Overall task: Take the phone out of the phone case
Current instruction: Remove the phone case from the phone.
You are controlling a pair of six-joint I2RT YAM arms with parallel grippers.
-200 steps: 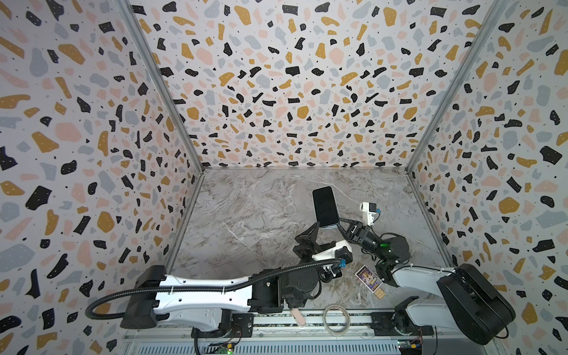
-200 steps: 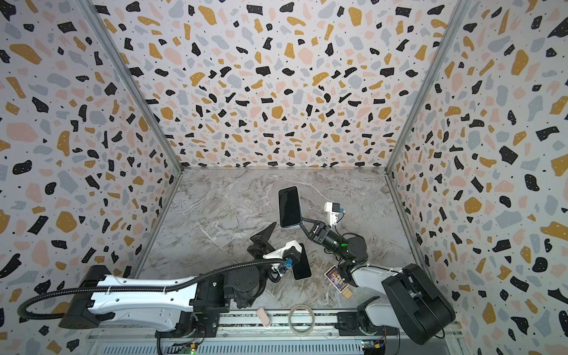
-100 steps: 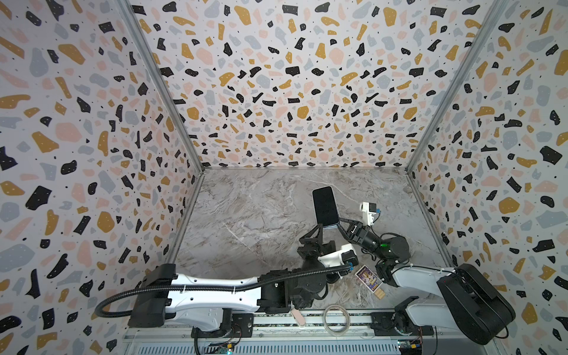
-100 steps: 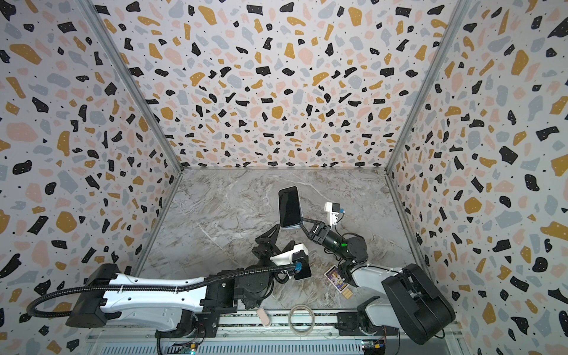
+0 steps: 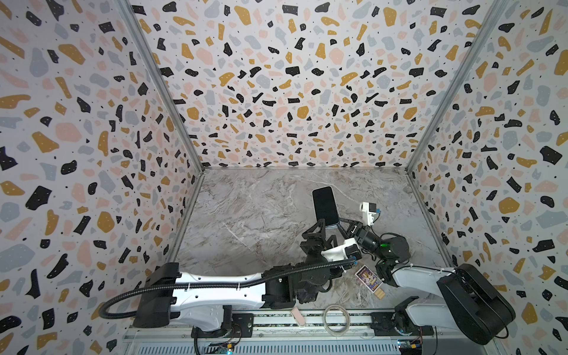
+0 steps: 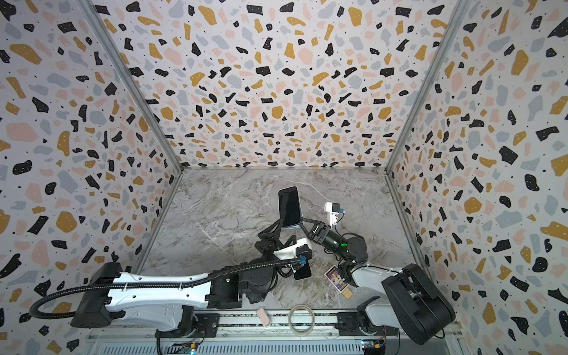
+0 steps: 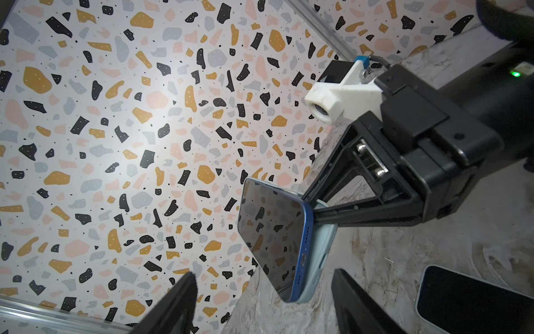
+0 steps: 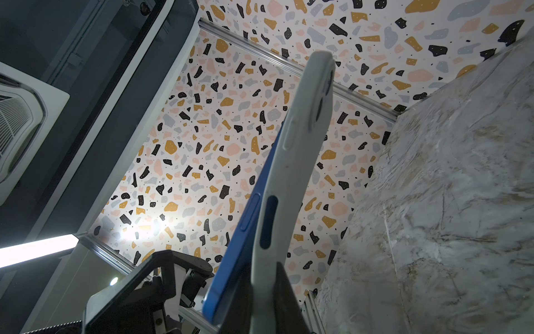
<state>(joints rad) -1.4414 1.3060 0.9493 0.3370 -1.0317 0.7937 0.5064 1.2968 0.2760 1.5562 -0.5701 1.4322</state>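
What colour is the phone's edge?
Blue, seen best in the left wrist view, where the phone sits partly out of its pale case.

Phone (image 7: 271,231) sits partly in its case (image 7: 323,254) (second phone (image 7: 474,300) on table (image 7: 433,245)).

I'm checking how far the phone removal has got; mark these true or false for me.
1. The right gripper holds the phone case up off the table. True.
2. The phone is completely out of the case. False: only its lower end has come away; the upper end sits in the case.
3. The left gripper is clamped on the phone. False: its jaws stand open on either side of the phone's lower end.
4. A second phone lies flat on the table. True.
5. The held phone's screen is lit. False: it is dark and mirrors the speckled wall.
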